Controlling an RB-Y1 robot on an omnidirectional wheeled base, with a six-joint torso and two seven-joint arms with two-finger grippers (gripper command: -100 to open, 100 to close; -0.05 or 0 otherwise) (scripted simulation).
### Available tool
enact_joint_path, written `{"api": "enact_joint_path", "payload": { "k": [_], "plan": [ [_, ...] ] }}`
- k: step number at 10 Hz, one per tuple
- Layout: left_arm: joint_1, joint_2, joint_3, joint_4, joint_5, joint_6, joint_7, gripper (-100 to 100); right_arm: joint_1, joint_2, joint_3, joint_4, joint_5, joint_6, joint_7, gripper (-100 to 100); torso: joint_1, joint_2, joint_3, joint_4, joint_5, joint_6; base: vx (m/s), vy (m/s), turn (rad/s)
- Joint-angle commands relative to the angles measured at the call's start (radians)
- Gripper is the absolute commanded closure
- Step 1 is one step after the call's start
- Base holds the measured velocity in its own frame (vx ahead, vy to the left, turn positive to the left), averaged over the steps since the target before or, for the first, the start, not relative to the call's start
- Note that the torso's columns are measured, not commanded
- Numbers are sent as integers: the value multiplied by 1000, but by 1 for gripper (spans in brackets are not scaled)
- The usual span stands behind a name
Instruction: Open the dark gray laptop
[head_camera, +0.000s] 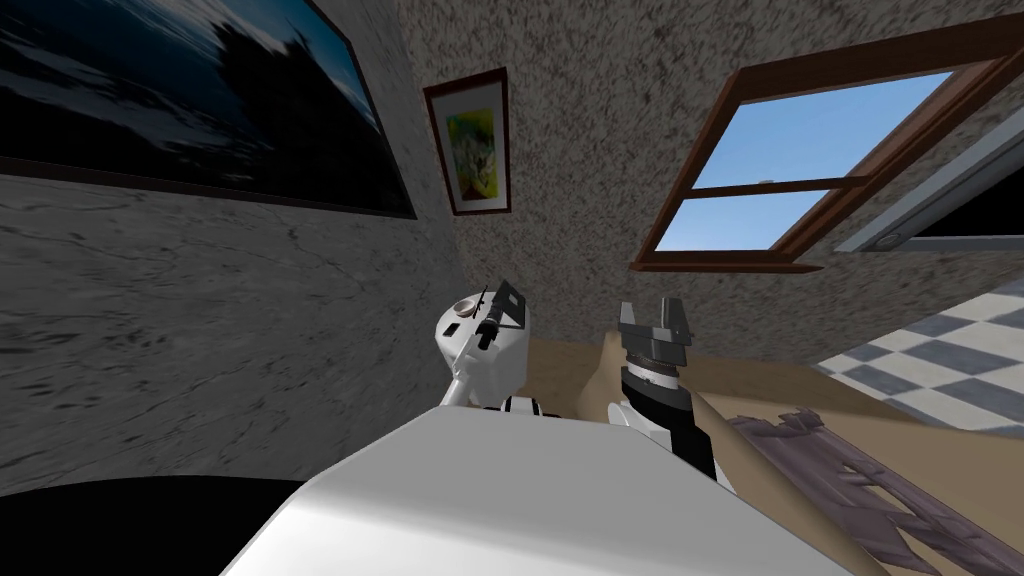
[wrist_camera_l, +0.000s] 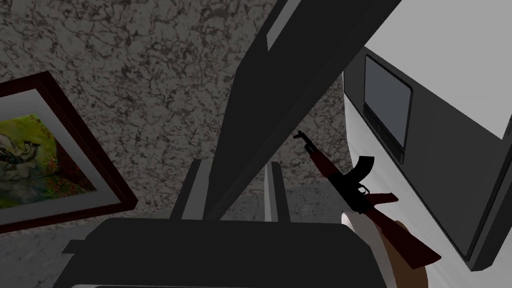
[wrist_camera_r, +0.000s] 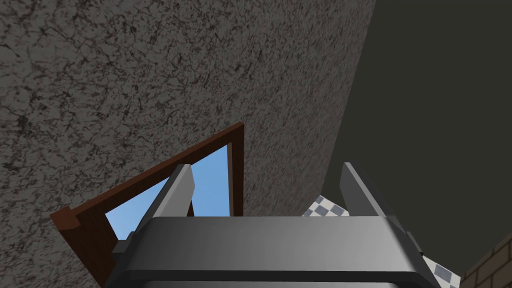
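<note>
left claw (wrist_camera_l: 234, 167) is pinched narrow on the laptop lid (wrist_camera_l: 285, 70), a dark slab running up between its fingers. the base (wrist_camera_l: 440, 150), trackpad showing, lies flat on the white table (wrist_camera_l: 450, 35), near a toy rifle (wrist_camera_l: 350, 185). the lid stands well off the base, so i judge the opening mostly done. what is left is perhaps a little more swing, then letting go. right claw (wrist_camera_r: 267, 170) hangs spread wide and empty, beside the table.

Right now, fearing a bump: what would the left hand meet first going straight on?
The thin dark grey laptop lid, clamped between the left hand's fingers; the speckled grey wall looks farther off.
</note>
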Motion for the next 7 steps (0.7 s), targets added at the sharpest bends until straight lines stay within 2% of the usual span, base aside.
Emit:
{"api": "enact_joint_path", "payload": {
  "k": [1,4,5,6,7],
  "plan": [
    [17,21,26,22,69,-69,68,100,0,0,0,0,0,0,0,0,0,0,0,0,0,0,15,-5,59],
    [37,42,57,54,145,-144,142,100,0,0,0,0,0,0,0,0,0,0,0,0,0,0,15,-6,51],
    [33,33,52,54,126,-127,122,100,0,0,0,0,0,0,0,0,0,0,0,0,0,0,7,-3,17],
    [27,38,43,22,123,-84,133,-100,0,0,0,0,0,0,0,0,-1,1,1,1,0,1,0,21,-53],
    [22,40,38,5,120,-60,136,-100,0,0,0,0,0,0,0,0,0,1,1,0,0,1,-6,33,-56]
  ]
}}
